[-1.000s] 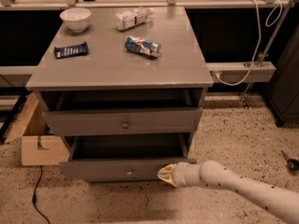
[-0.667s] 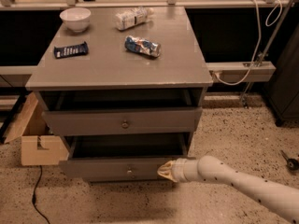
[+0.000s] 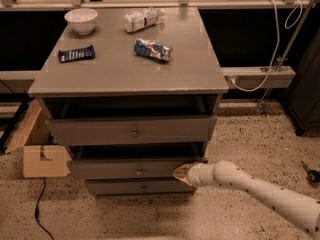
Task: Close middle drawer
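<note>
Now the pincer (image 3: 181, 173), tips together and empty, presses the right end of the middle drawer (image 3: 125, 170), which sits further in than 1 second ago but is not yet shut.

Cabinet top (image 3: 125, 79) (tool (image 3: 181, 173) below, at middle drawer (image 3: 120, 169)) carries bowl (image 3: 81, 20), bottle (image 3: 143, 19), packet, can.

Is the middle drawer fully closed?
No, the middle drawer stands out past the lowest drawer, the gripper at its front's right end.
</note>
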### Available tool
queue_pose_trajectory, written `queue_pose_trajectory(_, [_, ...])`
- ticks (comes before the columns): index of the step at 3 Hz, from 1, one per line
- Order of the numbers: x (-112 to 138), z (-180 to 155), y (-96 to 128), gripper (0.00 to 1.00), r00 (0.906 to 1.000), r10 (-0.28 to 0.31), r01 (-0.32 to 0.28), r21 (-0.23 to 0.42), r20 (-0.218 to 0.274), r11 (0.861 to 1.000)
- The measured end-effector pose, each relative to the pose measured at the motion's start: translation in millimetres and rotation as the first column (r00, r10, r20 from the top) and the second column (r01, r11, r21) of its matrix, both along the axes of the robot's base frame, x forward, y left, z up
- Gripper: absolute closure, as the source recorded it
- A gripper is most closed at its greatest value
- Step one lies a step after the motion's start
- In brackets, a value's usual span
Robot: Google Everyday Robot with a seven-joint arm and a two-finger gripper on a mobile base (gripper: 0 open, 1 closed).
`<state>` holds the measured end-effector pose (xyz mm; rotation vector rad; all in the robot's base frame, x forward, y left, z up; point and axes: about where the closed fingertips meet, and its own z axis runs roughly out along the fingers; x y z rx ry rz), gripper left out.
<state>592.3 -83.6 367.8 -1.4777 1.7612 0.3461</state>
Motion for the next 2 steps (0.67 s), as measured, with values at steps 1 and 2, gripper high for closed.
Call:
queue_pose_trajectory(1, [13.9,3.6,-7.9,1.00,0.9990,-0.028,0.028,0.011,0.035,1.000])
queue_pose_trajectory(2, [22.4,5.5,-15.3,1.00,0.9972,-0.051,0.051,0.018,0.054,0.999])
